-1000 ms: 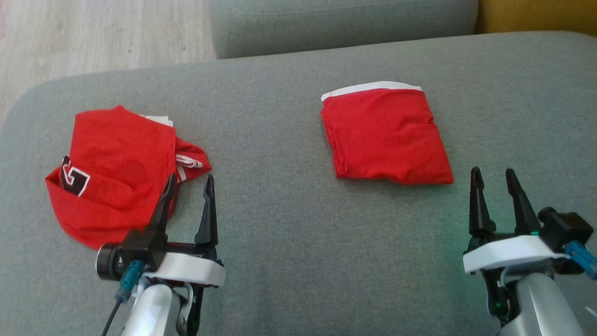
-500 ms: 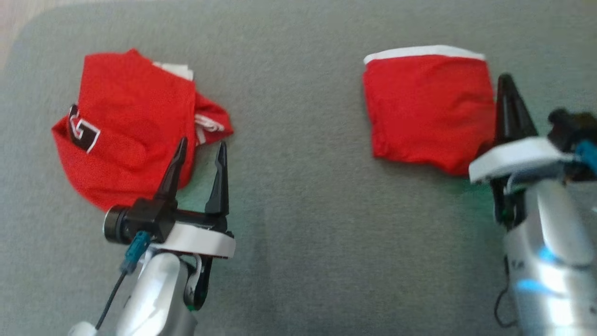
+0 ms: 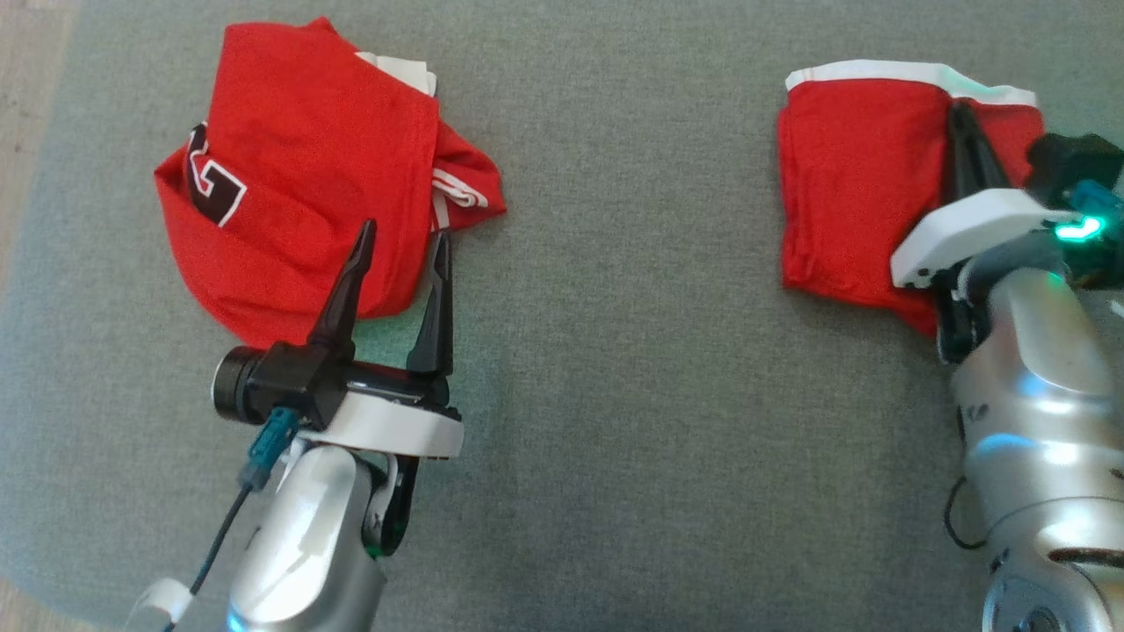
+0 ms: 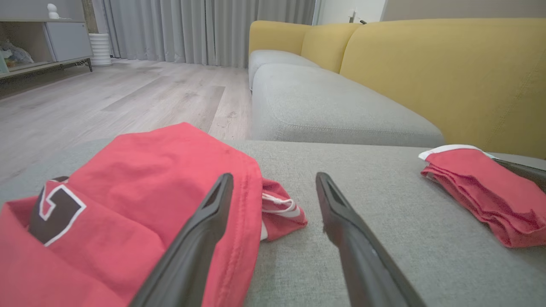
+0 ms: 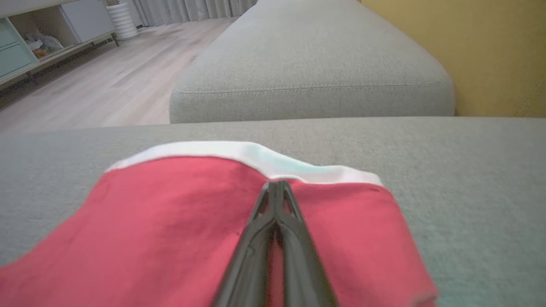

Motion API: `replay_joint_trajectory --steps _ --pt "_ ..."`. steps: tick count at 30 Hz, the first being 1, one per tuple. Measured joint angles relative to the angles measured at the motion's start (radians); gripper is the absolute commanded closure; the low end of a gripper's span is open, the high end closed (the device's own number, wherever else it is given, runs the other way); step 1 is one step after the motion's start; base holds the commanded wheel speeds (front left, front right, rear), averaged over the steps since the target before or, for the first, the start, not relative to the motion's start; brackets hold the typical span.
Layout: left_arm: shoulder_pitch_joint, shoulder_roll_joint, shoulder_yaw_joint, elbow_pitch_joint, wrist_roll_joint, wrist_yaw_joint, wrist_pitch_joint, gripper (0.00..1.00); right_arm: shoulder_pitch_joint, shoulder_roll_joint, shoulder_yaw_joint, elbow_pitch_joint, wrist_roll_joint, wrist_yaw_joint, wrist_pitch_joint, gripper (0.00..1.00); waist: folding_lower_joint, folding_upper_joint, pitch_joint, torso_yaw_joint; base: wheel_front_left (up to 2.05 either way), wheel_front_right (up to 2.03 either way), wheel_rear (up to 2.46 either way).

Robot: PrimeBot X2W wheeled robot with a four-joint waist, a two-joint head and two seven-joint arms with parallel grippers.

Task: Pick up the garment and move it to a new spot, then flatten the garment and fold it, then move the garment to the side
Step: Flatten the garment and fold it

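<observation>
Right gripper point(image 3: 961, 110): jaws closed together, the two dark fingers pressed side by side into a single point. They lie across the top of the folded red garment point(image 3: 856, 193), tips just short of its white band point(image 5: 239, 151). Tips look to be touching the cloth. Cannot tell whether any fabric is nipped between them. The pale wrist and silver forearm cover the garment's near right corner in the head view.

Folded red garment: lies flat on the grey seat cushion point(image 3: 632, 351), a neat stack of layers with the white band along its far edge. The stacked edges show in the left wrist view point(image 4: 469, 183).

Left gripper point(image 3: 404, 231): well apart from the folded garment, on its left. Jaws wide apart and holding nothing. One finger crosses the near hem of a crumpled red jersey point(image 3: 299, 175); the other is over bare cushion. Cannot tell whether the finger touches the hem.

Crumpled red jersey: well to the left of the folded garment, loosely heaped, with a dark white-edged letter patch point(image 4: 53, 211) and a white-striped bit sticking out towards the folded garment. Bare cushion runs between the two pieces, with nothing lying on it.

Beyond the folded garment: a second grey seat cushion point(image 5: 315, 64), a yellow backrest point(image 4: 448, 76) on its right, wood floor point(image 4: 106, 98) and grey curtains point(image 4: 192, 30) further off to its left.
</observation>
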Motion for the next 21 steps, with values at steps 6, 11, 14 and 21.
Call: replay_joint_trajectory --steps 6,11,14,21 --pt "0.002 0.000 -0.013 -0.007 -0.020 0.000 0.000 0.00 -0.021 0.002 0.151 0.024 0.115 0.000 -0.016 1.00 -0.0002 0.0000 -0.023 0.003 0.00 0.00 0.00" --pt "0.003 0.000 -0.027 -0.008 -0.024 0.000 0.000 0.00 -0.027 0.004 0.307 0.109 0.191 0.000 -0.014 1.00 -0.0001 0.0000 -0.027 -0.002 0.00 0.00 0.00" --pt "0.003 0.000 -0.026 -0.008 -0.024 0.004 0.000 0.00 -0.030 0.003 0.340 0.138 0.227 0.000 -0.015 1.00 -0.0002 0.0000 -0.035 -0.003 0.00 0.00 0.00" --pt "0.016 0.000 0.029 -0.015 -0.019 0.010 0.000 0.00 0.009 0.005 0.354 0.021 0.292 0.000 -0.018 1.00 -0.0002 0.0000 -0.073 -0.035 0.00 0.00 0.00"
